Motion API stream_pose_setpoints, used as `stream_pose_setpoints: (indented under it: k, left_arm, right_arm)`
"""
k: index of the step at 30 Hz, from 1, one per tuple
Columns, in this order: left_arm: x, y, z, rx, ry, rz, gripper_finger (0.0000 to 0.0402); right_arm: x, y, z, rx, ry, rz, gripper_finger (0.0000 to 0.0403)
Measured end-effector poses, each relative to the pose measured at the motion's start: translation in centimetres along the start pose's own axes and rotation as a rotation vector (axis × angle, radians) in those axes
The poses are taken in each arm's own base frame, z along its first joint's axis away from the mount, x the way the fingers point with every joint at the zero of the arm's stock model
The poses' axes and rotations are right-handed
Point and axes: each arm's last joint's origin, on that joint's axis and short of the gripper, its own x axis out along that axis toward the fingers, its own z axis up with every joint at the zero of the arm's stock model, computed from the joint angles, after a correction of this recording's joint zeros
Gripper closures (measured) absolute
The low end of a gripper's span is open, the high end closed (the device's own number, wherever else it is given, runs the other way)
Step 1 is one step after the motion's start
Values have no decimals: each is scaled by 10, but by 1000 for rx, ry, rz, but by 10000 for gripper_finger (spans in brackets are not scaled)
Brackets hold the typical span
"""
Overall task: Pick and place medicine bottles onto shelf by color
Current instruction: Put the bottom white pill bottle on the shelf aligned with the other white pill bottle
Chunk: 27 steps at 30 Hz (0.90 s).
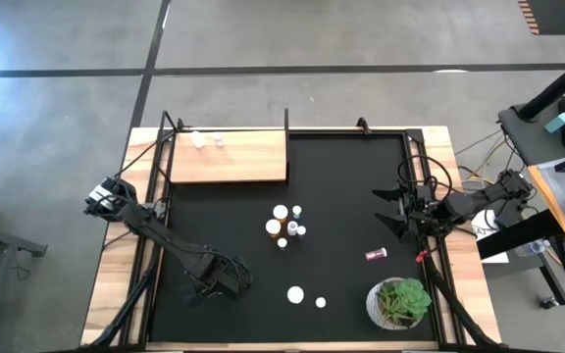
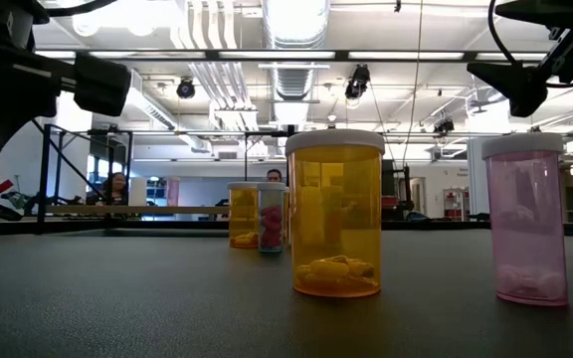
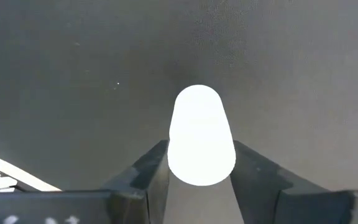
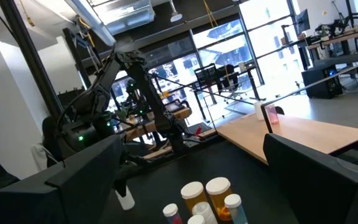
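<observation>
The left arm is reaching low and forward across the near left part of the black mat (image 1: 341,176), its left gripper (image 1: 226,277) pointing down at the surface. In the left wrist view its two dark fingers (image 3: 143,171) are sitting on either side of a white bottle (image 3: 201,137), touching or nearly touching it, so the pincer is probably grasping that bottle, though the contact itself is hard to judge. The bottle is showing as a plain bright white rounded shape with no label readable.

The right arm is waiting over the mat's right edge, its right gripper (image 1: 392,209) held up with fingers spread wide and holding nothing.

A cluster of medicine bottles (image 1: 286,226) is standing near the mat's middle, white caps up; in the low view one is a clear orange bottle (image 2: 334,213) with pills at its bottom. A pink bottle (image 1: 376,254) is lying on its side farther right. Two white caps (image 1: 306,297) are showing near the front edge, beside the plant (image 1: 400,302). The shelf (image 1: 229,157) is lying at the mat's far left corner, with two small bottles (image 1: 207,141) on it.
</observation>
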Motion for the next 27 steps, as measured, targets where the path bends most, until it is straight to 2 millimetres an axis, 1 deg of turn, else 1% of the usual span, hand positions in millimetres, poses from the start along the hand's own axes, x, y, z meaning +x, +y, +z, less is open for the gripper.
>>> stream_pose_setpoints:
  k: [4,7,10,13,17,21,27]
  left_arm:
    - [-3,-2,2,-8,8,-5,268]
    - [-11,-7,7,-11,18,-17,267]
    - [-22,-14,16,-7,17,-26,267]
    - [-38,-22,32,-15,8,-32,266]
    - [-60,-38,61,-21,-12,-42,266]
    - [-81,-57,99,-20,-48,-50,266]
    - [-105,-86,163,70,-148,-107,266]
  right_arm:
    - [0,0,0,0,0,0,19]
    - [0,0,0,0,0,0,19]
    - [0,0,0,0,0,0,19]
    - [0,0,0,0,0,0,19]
    - [0,0,0,0,0,0,19]
    - [0,0,0,0,0,0,19]
    - [0,0,0,0,0,0,19]
